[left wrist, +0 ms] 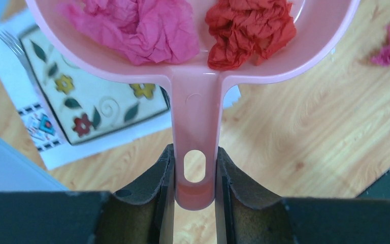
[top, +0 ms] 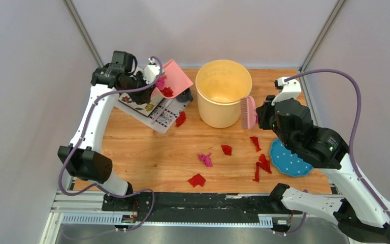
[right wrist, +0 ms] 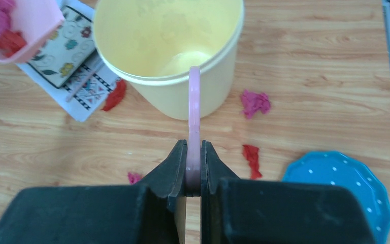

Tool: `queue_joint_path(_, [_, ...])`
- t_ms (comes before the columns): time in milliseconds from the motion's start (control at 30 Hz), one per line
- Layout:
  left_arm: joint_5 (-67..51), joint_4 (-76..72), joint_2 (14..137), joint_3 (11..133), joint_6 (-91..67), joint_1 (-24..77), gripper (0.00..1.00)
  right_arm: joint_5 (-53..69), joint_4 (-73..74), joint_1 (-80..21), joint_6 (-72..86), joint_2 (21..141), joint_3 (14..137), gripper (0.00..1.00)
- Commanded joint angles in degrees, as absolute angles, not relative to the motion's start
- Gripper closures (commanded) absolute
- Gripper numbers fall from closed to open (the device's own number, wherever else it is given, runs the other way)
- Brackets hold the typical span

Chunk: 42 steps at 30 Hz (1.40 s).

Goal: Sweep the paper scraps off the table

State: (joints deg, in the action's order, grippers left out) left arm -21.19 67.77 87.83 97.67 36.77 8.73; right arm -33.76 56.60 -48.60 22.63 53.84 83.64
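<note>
My left gripper [top: 151,81] is shut on the handle of the pink dustpan [left wrist: 195,122], held raised at the table's back left. The pan holds a magenta scrap [left wrist: 137,28] and a red scrap [left wrist: 249,30]. My right gripper [top: 260,114] is shut on the pink brush [right wrist: 194,117], which is right of the yellow bucket [top: 222,91]. Several red and pink paper scraps [top: 226,149] lie on the wood table [top: 152,152]: two magenta [top: 205,159], reds at the front [top: 197,180], the right [top: 262,163] and by the placemat [top: 181,119].
A white patterned placemat [top: 160,116] with a floral plate [left wrist: 89,96] and a fork [left wrist: 10,43] lies under the dustpan. A blue dotted plate [top: 288,160] sits at the right, partly under my right arm. The bucket looks empty inside [right wrist: 177,35].
</note>
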Motion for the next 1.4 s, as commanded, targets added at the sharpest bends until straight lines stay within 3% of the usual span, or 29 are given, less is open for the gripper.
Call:
queue_joint_path(0, [-16.1,67.7,93.2,108.4,31.0,13.5,1.00,-37.8,59.0,-45.9,23.2,52.3,82.2,1.00])
queue_joint_path(167, [-7.9,63.6,98.6,117.2,28.0,20.2,1.00,-38.0,60.2,-44.3,23.7,50.4,80.2,1.00])
queue_joint_path(333, [2.7,55.2,101.0,118.7,29.3,28.8,1.00,-38.4,61.7,-43.3,23.9,49.2,79.5,1.00])
queue_joint_path(600, [28.7,40.9,103.5,115.5,48.7,38.9,1.00,-37.7,62.2,-43.1,23.6,48.1,78.9,1.00])
queue_joint_path(767, [39.5,18.7,100.0,102.5,69.2,42.3,1.00,-37.2,61.9,-43.1,23.4,48.1,78.7,1.00])
queue_joint_path(933, [42.4,-5.4,96.8,90.5,89.0,44.8,1.00,-36.2,61.3,-43.1,23.5,48.3,78.7,1.00])
queue_joint_path(1367, [40.8,-35.6,93.9,77.1,113.4,47.0,1.00,-35.2,61.1,-43.1,23.4,46.9,78.3,1.00])
